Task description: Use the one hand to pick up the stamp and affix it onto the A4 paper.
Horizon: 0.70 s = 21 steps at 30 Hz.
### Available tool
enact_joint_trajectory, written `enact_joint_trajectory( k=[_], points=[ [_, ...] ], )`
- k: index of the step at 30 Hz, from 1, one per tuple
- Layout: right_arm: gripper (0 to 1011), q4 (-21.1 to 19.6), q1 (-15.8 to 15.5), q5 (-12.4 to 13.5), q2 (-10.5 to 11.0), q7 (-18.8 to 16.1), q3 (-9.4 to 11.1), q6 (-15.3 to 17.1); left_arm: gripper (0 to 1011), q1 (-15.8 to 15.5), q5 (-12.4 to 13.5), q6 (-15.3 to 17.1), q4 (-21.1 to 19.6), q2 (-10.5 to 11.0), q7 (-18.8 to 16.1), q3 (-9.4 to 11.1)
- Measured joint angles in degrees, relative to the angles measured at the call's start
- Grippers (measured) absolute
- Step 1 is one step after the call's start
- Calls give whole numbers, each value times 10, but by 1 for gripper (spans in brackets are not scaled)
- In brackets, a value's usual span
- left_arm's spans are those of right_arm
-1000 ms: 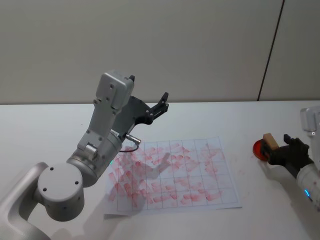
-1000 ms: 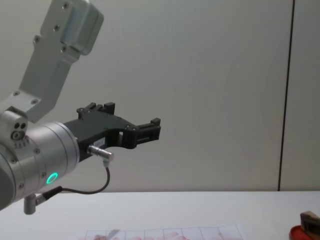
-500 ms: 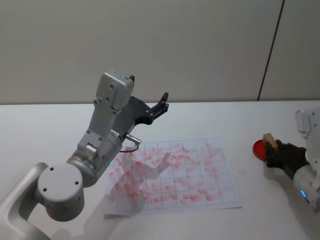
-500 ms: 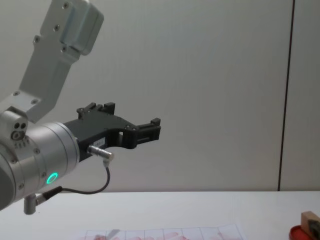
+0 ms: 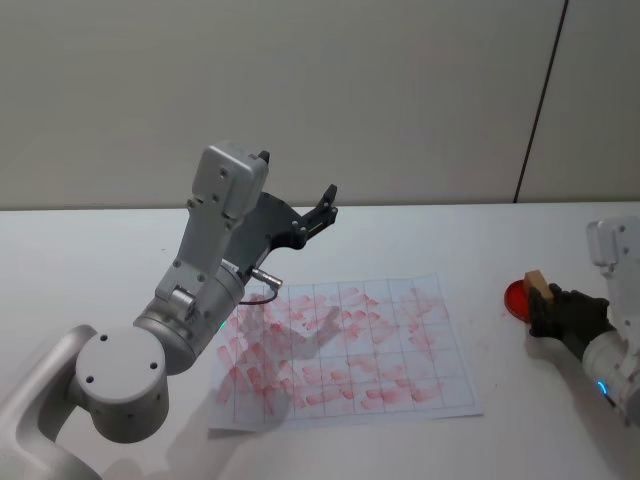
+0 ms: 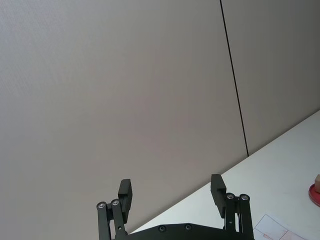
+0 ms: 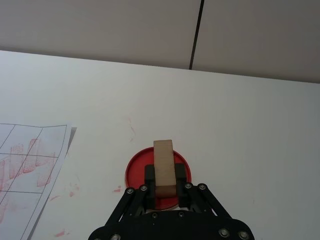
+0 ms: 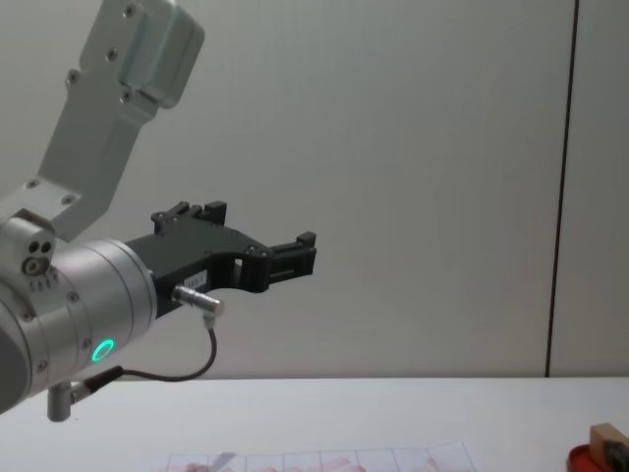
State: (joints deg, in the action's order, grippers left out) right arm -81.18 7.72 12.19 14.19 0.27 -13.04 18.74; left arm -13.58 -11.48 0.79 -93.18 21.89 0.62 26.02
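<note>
The stamp (image 7: 164, 167), a light-tan wooden block, stands upright between the black fingers of my right gripper (image 7: 164, 182), which is shut on it. It sits over the red round pad (image 7: 135, 172); whether it touches the pad I cannot tell. In the head view the stamp (image 5: 538, 283) and right gripper (image 5: 548, 300) are at the table's right side, over the pad (image 5: 515, 298). The A4 paper (image 5: 345, 345), ruled in boxes with pinkish-red prints, lies at mid-table, well left of them. My left gripper (image 5: 325, 205) is held high above the paper's far left, open and holding nothing.
The white table (image 5: 500, 240) runs to a plain wall behind. The big left arm (image 5: 190, 300) rises over the paper's left part. Faint red smears mark the table (image 7: 131, 127) near the pad. The paper's right edge (image 7: 57, 150) lies short of the pad.
The right gripper's fingers have drawn in against the stamp at the red pad, and they have come down slightly. The left arm has not moved.
</note>
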Motion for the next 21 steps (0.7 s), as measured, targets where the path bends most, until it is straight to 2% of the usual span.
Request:
enact_joint_trajectory(
  k=[12, 21],
  points=[
    [216, 1, 4, 24, -5, 1, 4, 18, 1002, 0, 0, 0, 0, 0, 0, 0],
    [214, -21, 1, 32, -6, -5, 5, 23, 1001, 0, 0, 0, 0, 0, 0, 0]
  ],
)
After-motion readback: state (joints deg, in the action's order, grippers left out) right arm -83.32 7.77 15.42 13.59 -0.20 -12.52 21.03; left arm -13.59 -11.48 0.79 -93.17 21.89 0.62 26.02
